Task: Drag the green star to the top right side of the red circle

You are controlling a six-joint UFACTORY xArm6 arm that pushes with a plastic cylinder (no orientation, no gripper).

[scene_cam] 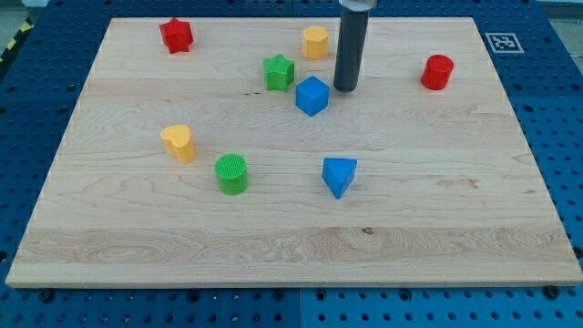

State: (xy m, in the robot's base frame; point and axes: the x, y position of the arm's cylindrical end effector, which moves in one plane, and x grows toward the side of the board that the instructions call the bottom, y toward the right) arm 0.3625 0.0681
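Note:
The green star (279, 72) lies on the wooden board in the upper middle. The red circle (437, 72) stands near the view's upper right. My tip (344, 88) rests on the board between them, to the right of the green star and just right of the blue cube (311, 96). The tip touches neither the star nor the red circle.
A yellow hexagon (315, 42) sits above and left of the rod. A red star (176, 35) is at the top left. A yellow heart (178, 143), a green circle (231, 174) and a blue triangle (339, 175) lie lower down. The board's edge (510, 109) runs on the right.

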